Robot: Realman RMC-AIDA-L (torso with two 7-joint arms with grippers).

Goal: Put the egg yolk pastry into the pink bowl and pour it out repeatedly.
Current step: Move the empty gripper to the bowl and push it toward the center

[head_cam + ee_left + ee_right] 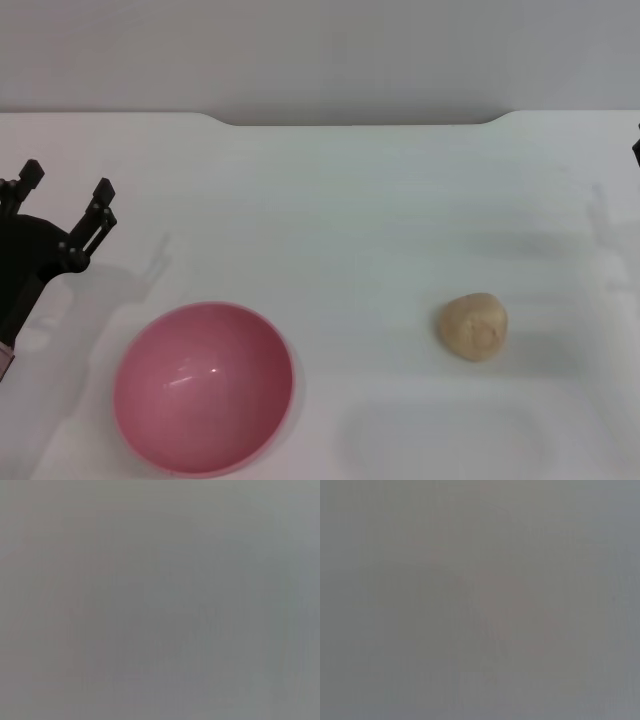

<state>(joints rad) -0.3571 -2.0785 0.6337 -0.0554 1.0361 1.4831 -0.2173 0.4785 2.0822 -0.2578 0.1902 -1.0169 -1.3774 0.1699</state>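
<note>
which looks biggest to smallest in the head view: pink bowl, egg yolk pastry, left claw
1. The pink bowl, clearly the widest.
2. The left claw, open at the table's left edge; it stands nearer the camera, so its apparent size is unsure.
3. The egg yolk pastry, the smallest, lying on the table to the bowl's right.

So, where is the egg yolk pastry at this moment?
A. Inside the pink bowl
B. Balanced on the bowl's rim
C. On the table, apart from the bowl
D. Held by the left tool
C: the egg yolk pastry lies on the white table, well apart from the empty pink bowl.
</note>
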